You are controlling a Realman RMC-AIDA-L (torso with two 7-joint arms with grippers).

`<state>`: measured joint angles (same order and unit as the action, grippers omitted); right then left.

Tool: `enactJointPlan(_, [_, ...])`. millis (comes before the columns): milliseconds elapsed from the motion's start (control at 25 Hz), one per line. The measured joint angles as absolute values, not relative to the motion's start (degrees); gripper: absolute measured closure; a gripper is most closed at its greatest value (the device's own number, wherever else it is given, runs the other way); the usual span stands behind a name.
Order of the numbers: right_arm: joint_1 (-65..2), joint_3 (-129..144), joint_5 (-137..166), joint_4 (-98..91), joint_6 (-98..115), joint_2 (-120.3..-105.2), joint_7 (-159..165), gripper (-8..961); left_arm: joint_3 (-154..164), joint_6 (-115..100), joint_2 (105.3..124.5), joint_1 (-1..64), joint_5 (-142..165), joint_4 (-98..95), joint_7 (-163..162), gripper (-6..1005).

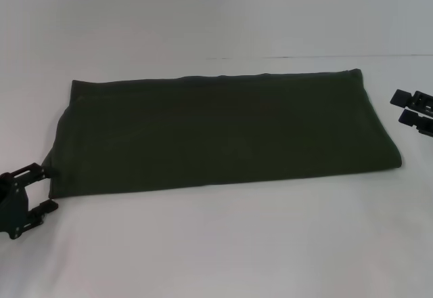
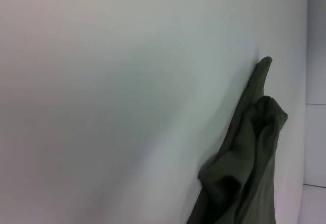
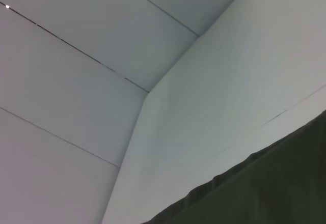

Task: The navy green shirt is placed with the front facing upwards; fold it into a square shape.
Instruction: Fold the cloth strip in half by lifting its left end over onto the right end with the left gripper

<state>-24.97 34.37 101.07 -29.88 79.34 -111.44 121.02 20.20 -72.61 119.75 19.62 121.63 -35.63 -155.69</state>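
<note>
The navy green shirt lies folded, long axis left-right; both grippers' fingers apart, seemingly empty.

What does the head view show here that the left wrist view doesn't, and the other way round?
Only the head view shows the navy green shirt whole, folded into a long band with no lettering visible, plus both grippers: the left gripper at the band's left near corner, the right gripper just off its right end, apart from the cloth. Only the left wrist view shows the bunched, creased folds at one end of the shirt. Both show the shirt lying on the white table.
</note>
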Motion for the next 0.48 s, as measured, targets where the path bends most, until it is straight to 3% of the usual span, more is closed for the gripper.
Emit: enactJointPlan(480, [-24.93,34.18,101.08,-29.60,79.33,-111.35,121.02,145,20.30,-70.87,119.94,20.99,121.64,-34.06,-155.66,302])
